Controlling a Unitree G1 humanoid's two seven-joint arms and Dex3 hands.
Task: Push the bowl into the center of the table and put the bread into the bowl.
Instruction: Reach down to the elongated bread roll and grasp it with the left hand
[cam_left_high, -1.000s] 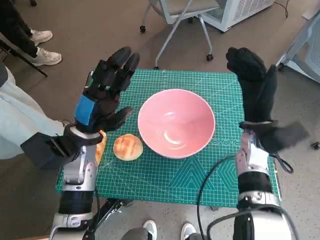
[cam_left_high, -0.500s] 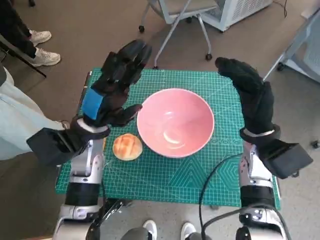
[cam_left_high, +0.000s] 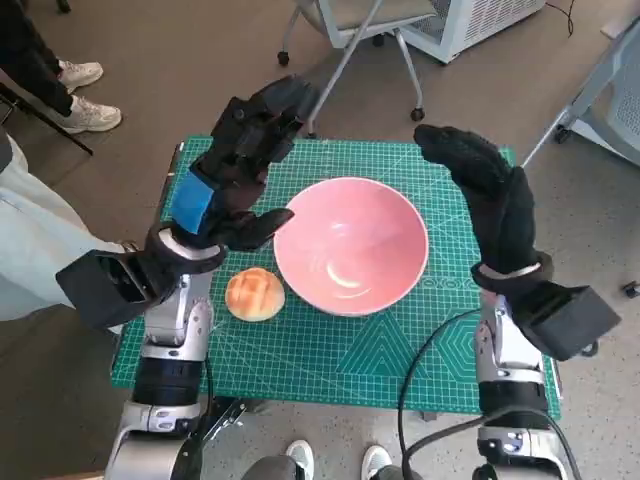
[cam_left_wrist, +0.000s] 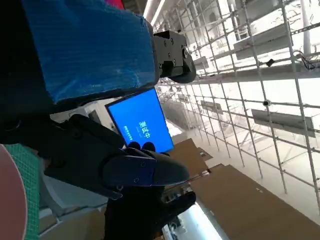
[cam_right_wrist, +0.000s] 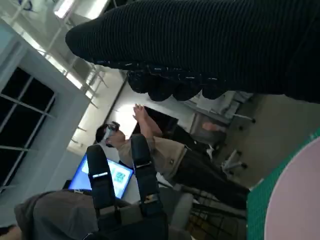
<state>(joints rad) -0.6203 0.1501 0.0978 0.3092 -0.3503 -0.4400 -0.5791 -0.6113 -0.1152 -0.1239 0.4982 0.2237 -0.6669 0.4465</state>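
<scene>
left hand (cam_left_high: 228, 170) fingers spread, empty | right hand (cam_left_high: 487, 195) likewise | bowl (cam_left_high: 350, 245) rim partly hidden

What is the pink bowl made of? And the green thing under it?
The pink bowl looks like smooth, glossy plastic or glazed ceramic: a white glare shines on its inside, but the look alone cannot settle which. The green mat seems to be a matte rubbery cutting mat: it lies flat, shows no shine and carries printed white grid lines.
</scene>
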